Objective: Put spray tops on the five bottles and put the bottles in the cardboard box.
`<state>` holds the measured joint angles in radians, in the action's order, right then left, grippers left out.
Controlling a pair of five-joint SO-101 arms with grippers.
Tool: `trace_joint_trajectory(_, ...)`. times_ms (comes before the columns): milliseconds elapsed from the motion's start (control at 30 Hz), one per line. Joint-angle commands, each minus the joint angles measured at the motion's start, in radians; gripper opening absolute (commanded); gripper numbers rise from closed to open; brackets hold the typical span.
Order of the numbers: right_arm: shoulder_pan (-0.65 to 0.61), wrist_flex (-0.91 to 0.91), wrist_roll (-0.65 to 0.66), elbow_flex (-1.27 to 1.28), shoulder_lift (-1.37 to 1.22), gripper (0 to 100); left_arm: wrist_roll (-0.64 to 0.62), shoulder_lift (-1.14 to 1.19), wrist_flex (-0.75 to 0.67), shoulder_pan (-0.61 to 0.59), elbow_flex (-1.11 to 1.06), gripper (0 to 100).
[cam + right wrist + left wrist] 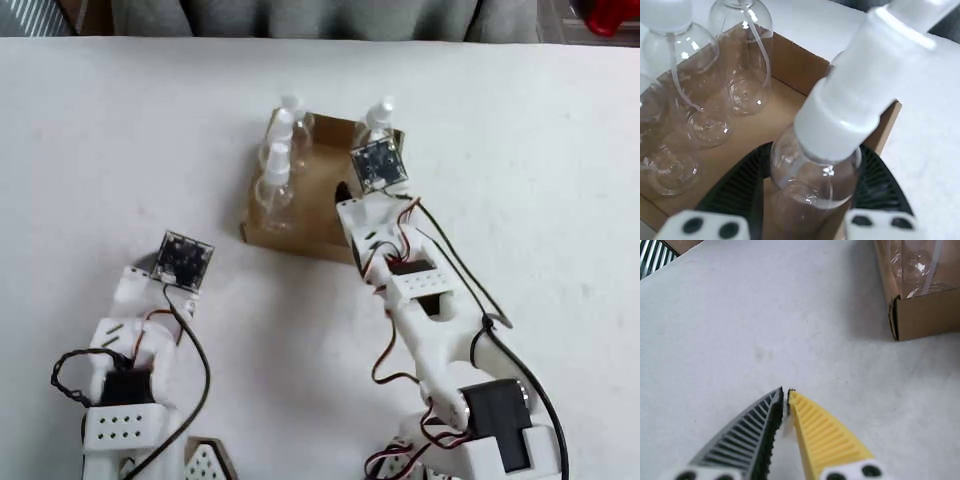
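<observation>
Right hand: the right hand [815,150] is clenched on a clear bottle [812,187]. Its two black fingers [737,187] press the round body from either side.
Bottle: it leans between the fingers and has a white spray top [865,85] on its neck. In the high view that top pokes out just past the wrist camera [378,165] above the hand.
Place of the bottle: it is at the corner of the cardboard box [790,62] that lies right at the right hand. Whether its base touches the box floor cannot be told.
Cardboard box: open-topped, it lies on the white worktop [520,150], under and ahead of the right hand.
Other bottles: three other bottles [276,180] stand close together in the box beyond the right hand's fingertips, along the side away from the held one. Each has a white spray top, and thin dip tubes show inside two of them.
Left hand: the left hand [785,392] grasps nothing. Its grey finger [747,435] and yellow finger [825,440] meet at the tips with only a hairline between them.
Place of the left hand: it is over bare worktop, apart from the box. The box's near corner lies ahead of it, off to the yellow finger's side.
</observation>
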<state>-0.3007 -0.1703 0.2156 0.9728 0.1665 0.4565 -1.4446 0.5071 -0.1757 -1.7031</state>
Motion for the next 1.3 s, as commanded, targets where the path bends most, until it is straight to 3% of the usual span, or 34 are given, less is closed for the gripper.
trace_joint_trajectory(0, -0.013, 0.007, 0.011, -0.009, 0.007, 12.1, 0.012, 0.008, -0.028, 0.008, 0.005, 2)
trace_joint_trajectory(267, -0.013, 0.007, -0.048, -0.009, 0.007, 20.4, 0.012, 0.008, -0.028, 0.008, 0.005, 2)
trace_joint_trajectory(533, -0.013, 0.041, -0.055, -0.014, 0.007, 21.1, 0.012, 0.008, -0.028, 0.008, 0.005, 2)
trace_joint_trajectory(733, -0.013, 0.058, -0.054, -0.014, 0.007, 29.9, 0.012, 0.008, -0.028, 0.008, 0.005, 2)
trace_joint_trajectory(1267, -0.042, 0.068, -0.052, -0.015, 0.008, 30.9, 0.012, 0.008, -0.028, 0.008, 0.005, 2)
